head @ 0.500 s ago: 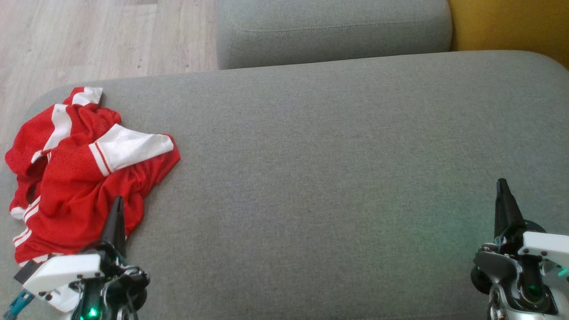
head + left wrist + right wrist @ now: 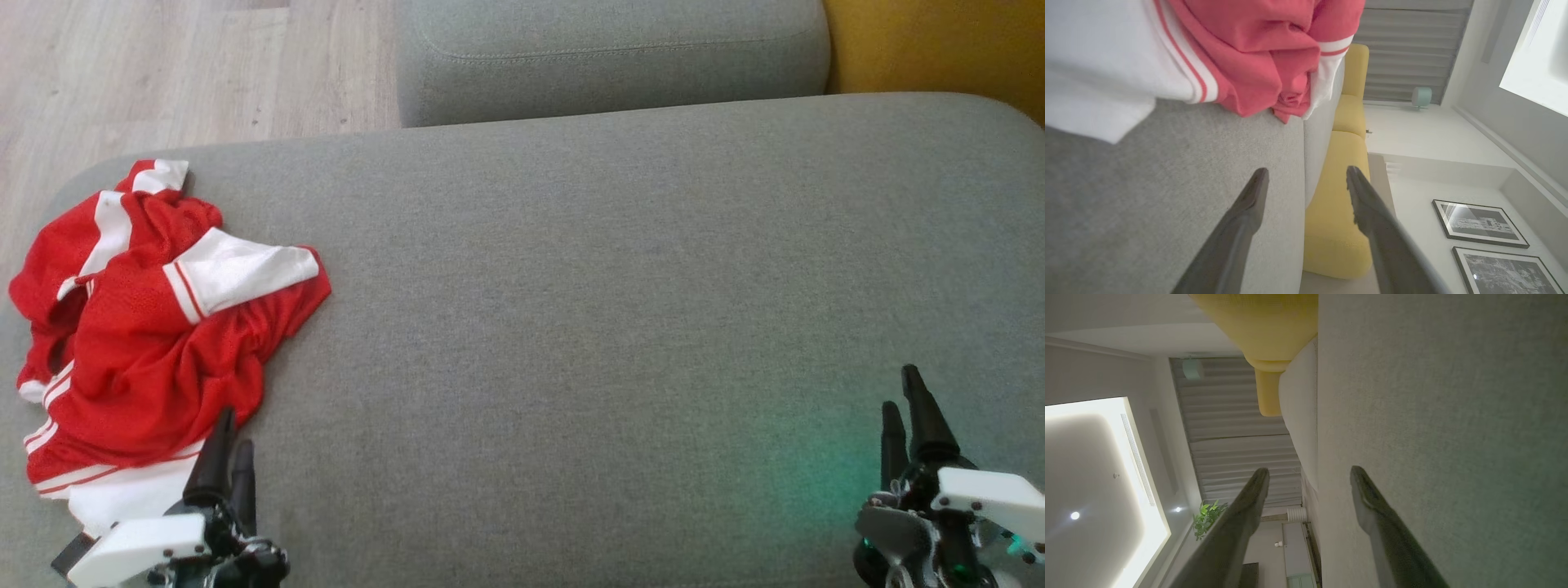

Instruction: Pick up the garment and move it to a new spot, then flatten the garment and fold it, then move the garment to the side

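A crumpled red garment [image 2: 155,343] with white sleeves and white stripes lies bunched at the left end of the grey cushion [image 2: 571,310]. My left gripper [image 2: 230,433] is at the lower left, fingers pointing up over the garment's near white hem, open with nothing between them. In the left wrist view the garment [image 2: 1257,49] lies beyond the open left gripper [image 2: 1306,179], apart from both fingers. At the lower right my right gripper [image 2: 904,400] stands open above bare cushion, far from the garment. The right wrist view has its fingers [image 2: 1249,506] spread with nothing held.
A second grey cushion [image 2: 612,57] sits behind the main one, with wooden floor [image 2: 163,73] at the far left and a yellow seat [image 2: 939,49] at the far right. The cushion's left edge runs close beside the garment.
Both grippers have drawn back toward the bottom of the head view. The garment's near white hem, covered before by the left gripper, now lies exposed.
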Motion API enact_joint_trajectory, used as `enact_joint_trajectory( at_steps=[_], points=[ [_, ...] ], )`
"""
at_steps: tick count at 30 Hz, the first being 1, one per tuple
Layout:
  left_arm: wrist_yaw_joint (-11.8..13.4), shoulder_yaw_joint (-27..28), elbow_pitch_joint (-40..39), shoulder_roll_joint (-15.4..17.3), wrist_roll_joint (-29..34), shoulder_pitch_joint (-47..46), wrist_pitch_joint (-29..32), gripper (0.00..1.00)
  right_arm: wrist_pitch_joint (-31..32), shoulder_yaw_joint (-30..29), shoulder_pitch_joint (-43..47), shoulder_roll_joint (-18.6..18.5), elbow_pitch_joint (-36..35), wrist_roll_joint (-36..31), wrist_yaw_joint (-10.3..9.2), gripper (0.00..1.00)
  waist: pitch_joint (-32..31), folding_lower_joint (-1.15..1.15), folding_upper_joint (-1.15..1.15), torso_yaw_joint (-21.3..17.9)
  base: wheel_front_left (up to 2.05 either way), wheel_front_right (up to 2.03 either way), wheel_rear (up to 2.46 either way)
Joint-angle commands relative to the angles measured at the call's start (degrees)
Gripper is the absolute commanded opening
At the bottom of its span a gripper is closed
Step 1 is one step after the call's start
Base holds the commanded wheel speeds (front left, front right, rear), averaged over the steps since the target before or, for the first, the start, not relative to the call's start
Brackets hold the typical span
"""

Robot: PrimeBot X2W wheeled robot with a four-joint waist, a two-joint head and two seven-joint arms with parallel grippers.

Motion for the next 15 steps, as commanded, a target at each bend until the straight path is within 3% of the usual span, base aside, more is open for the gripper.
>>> enact_joint_trajectory(
  at_steps=[1, 15],
  points=[
    [-0.19, -0.39, -2.25, 0.55, 0.02, -2.63, -0.58, 1.0, -0.62, 0.54, -2.36, -0.16, -2.48, 0.53, 0.03, 1.0, -0.01, 0.0, 0.0, -0.03, 0.0, 0.0, 0.0],
    [-0.25, -0.75, -4.76, 0.64, 2.38, -3.33, -2.76, 1.0, -2.56, 3.54, -3.0, -0.66, -5.64, -1.33, 0.08, 1.0, -0.09, 0.0, 0.0, -0.37, 0.0, 0.0, 0.0]
  ],
)
